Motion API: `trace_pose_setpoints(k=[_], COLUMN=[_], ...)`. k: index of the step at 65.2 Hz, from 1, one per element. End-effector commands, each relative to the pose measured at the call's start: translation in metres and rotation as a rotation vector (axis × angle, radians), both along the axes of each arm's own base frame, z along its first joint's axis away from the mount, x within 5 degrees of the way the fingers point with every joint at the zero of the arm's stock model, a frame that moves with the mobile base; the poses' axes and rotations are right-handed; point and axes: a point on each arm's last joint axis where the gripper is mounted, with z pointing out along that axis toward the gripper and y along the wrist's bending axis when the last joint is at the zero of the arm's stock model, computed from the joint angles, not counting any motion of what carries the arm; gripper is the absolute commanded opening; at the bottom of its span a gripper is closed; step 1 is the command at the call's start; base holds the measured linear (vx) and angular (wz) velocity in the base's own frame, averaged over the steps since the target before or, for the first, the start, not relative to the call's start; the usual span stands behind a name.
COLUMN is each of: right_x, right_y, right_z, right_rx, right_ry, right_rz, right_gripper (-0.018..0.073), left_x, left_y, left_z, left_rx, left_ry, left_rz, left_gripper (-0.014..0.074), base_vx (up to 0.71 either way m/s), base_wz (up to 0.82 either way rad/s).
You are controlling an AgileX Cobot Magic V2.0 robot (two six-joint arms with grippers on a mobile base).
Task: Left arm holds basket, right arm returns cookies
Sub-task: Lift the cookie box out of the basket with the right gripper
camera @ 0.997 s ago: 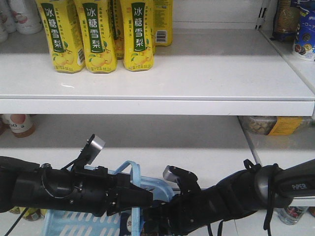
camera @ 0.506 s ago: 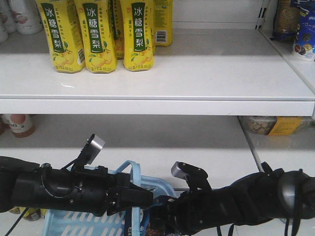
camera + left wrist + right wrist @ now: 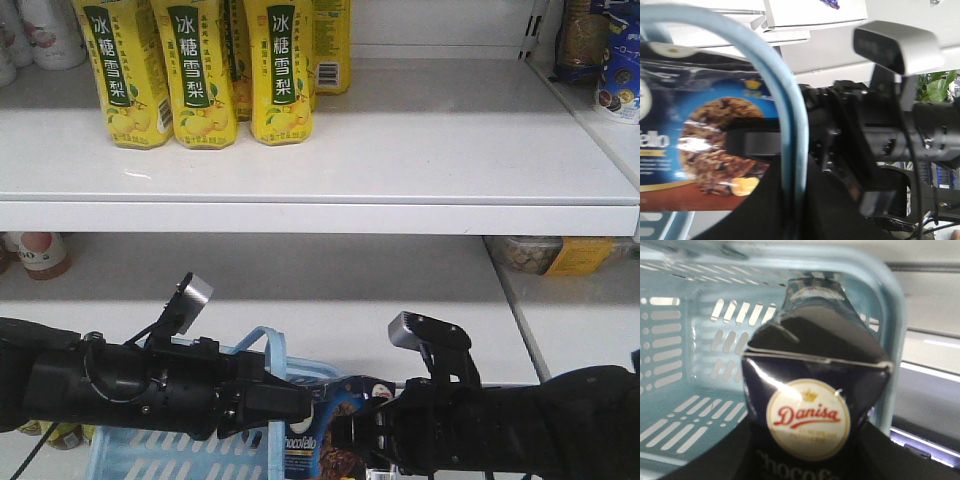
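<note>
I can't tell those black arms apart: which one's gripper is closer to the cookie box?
Right. The right gripper grips the cookie box itself; the left gripper is clamped on the basket handle, just beside the box.

My front view is evenly bright. The white shelf (image 3: 420,150) is nearly washed out, with a soft shadow beneath its lip. The yellow cartons (image 3: 195,70) read sharp, while the left arm (image 3: 120,385) and right arm (image 3: 540,420) are near-black with little detail. The left wrist view is soft throughout: the basket (image 3: 790,110) handle smears close to the lens, and glare whitens part of the cookie box (image 3: 695,115). The right wrist view is blurred too, with sheen streaking the box top.
</note>
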Motion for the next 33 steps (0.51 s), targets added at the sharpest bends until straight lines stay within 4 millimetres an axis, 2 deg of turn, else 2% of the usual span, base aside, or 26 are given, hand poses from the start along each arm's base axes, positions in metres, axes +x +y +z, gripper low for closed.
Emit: trace_pose_setpoints(k=[1, 19, 33], right_x=[-0.004, -0.024, -0.034], right_y=[-0.005, -0.022, -0.04], right_z=[0.022, 0.057, 0.083], right_rx=[0.05, 0.095, 0.042], right_ry=[-0.074, -0.235, -0.416], right_rz=[-0.027, -0.048, -0.076], right_gripper=[0.0246, 0.0246, 0.0246], left_x=[0.002, 0.002, 0.002], left_y=[-0.003, -0.003, -0.003], left_z=[0.027, 0.027, 0.027], left_rx=[-0.129, -0.129, -0.129], left_ry=[-0.054, -0.054, -0.054], left_rz=[0.019, 0.019, 0.019], left_gripper=[-0.0006, -0.0006, -0.0006], base_vx=[0.0, 0.0, 0.0], base_wz=[0.0, 0.0, 0.0])
